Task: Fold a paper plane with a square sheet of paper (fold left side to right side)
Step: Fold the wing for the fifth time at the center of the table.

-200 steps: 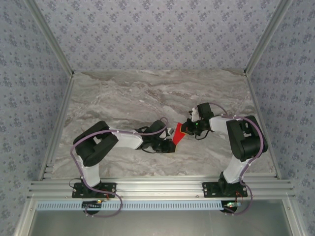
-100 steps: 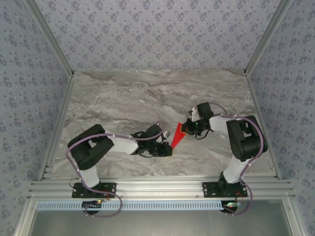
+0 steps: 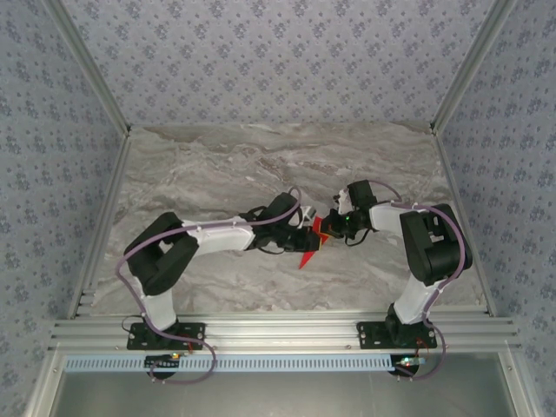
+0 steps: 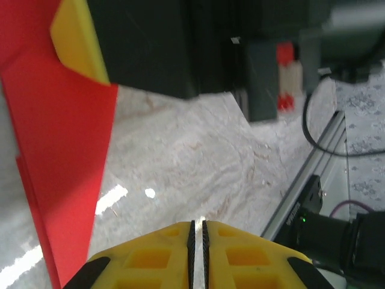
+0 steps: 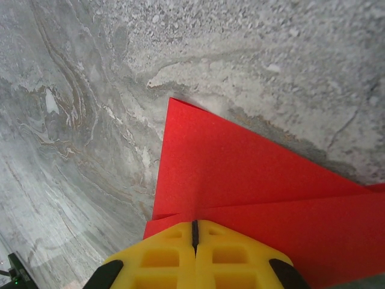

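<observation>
The square sheet of paper (image 3: pixel 305 258) is bright red and folded into a pointed shape, lying on the marble table between the two arms, its tip toward the near edge. My right gripper (image 3: pixel 334 228) is shut with its tips down on the paper's far end; in the right wrist view the gripper (image 5: pixel 194 223) sits over layered red folds (image 5: pixel 240 174). My left gripper (image 3: pixel 313 236) hovers over the paper's left side. In the left wrist view the gripper (image 4: pixel 197 224) is shut to a hairline gap with nothing in it, the red paper (image 4: pixel 60 150) to its left.
The marble table (image 3: pixel 217 174) has aluminium rails (image 3: pixel 278 330) along its near edge and sides, and patterned walls behind. The right arm's black body (image 4: pixel 150 42) looms close ahead of the left gripper, with a rail (image 4: pixel 301 180) to its right.
The left arm pulled back toward the paper's near tip, then swung forward and right, and its gripper now sits over the paper beside the right gripper. The right arm stayed put.
</observation>
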Action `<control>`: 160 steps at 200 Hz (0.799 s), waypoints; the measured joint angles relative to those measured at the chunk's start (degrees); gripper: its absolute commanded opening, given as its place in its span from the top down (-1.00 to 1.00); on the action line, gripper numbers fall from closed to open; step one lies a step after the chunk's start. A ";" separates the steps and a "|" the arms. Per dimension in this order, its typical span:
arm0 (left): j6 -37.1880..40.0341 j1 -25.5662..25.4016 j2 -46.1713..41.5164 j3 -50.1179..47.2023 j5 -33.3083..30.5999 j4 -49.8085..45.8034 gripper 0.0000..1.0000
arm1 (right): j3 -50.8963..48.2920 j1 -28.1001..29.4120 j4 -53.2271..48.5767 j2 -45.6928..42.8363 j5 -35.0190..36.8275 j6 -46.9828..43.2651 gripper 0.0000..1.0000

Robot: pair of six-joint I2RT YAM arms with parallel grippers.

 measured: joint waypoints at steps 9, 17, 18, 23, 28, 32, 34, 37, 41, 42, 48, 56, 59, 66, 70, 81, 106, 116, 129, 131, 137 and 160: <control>0.44 0.39 1.46 0.70 -0.02 -0.42 0.73 | 0.00 0.02 -0.04 0.00 0.02 -0.02 0.93; 0.74 0.68 2.73 1.07 -0.02 -0.98 0.72 | 0.07 0.02 -0.13 0.00 0.04 -0.07 0.93; 0.87 0.72 2.95 1.14 0.00 -1.09 0.73 | 0.09 0.02 -0.15 0.00 0.07 -0.09 0.92; 1.01 0.85 3.67 1.25 0.02 -1.40 0.72 | 0.11 0.02 -0.24 0.00 0.09 -0.22 0.93; 1.14 0.90 4.46 1.40 0.04 -1.84 0.72 | 0.15 0.02 -0.31 0.00 0.09 -0.24 0.92; 1.36 0.90 4.92 1.51 0.15 -2.12 0.73 | 0.17 0.02 -0.33 0.00 0.13 -0.26 0.93; 1.38 0.90 5.18 1.55 0.20 -2.27 0.72 | 0.20 0.02 -0.37 0.00 0.13 -0.28 0.93; 1.51 0.87 5.55 1.60 0.26 -2.47 0.72 | 0.22 0.02 -0.39 0.00 0.17 -0.33 0.92; 1.57 0.83 5.99 1.64 0.42 -2.62 0.72 | 0.22 0.02 -0.44 0.00 0.22 -0.42 0.93; 1.60 0.83 6.05 1.64 0.44 -2.64 0.72 | 0.22 0.02 -0.46 0.00 0.22 -0.42 0.93; 1.79 0.83 6.62 1.70 0.70 -2.91 0.72 | 0.26 0.02 -0.52 0.00 0.26 -0.44 0.92; 2.12 0.83 7.10 1.77 0.98 -3.21 0.72 | 0.31 0.02 -0.59 0.00 0.26 -0.44 0.92; 2.23 0.83 7.26 1.84 1.07 -3.34 0.72 | 0.31 0.02 -0.63 0.00 0.26 -0.46 0.93; 2.54 0.83 7.41 1.97 1.14 -3.72 0.72 | 0.31 0.02 -0.68 0.00 0.28 -0.46 0.92; 2.67 0.83 7.43 2.10 1.20 -3.98 0.72 | 0.33 0.02 -0.70 0.00 0.28 -0.46 0.92; 3.26 0.83 7.48 2.49 1.25 -4.66 0.73 | 0.35 0.02 -0.76 0.00 0.31 -0.46 0.93; 4.79 0.79 7.48 2.86 1.16 -6.43 0.72 | 0.61 0.02 -1.27 0.00 0.66 -0.48 0.92; 5.40 0.76 7.48 2.86 1.05 -7.23 0.72 | 0.72 0.02 -1.49 0.00 0.74 -0.50 0.93; 6.03 0.70 7.48 2.86 1.01 -7.69 0.72 | 0.74 0.02 -1.62 0.00 0.81 -0.66 0.92; 6.14 0.68 7.48 2.86 1.01 -7.80 0.72 | 0.74 0.02 -1.64 0.00 0.81 -0.66 0.93; 6.47 0.68 7.48 2.86 1.01 -7.85 0.72 | 0.74 0.02 -1.64 0.00 0.87 -0.66 0.93; 7.21 0.59 7.48 2.84 0.96 -8.07 0.72 | 0.96 0.02 -2.08 0.00 0.98 -0.70 0.93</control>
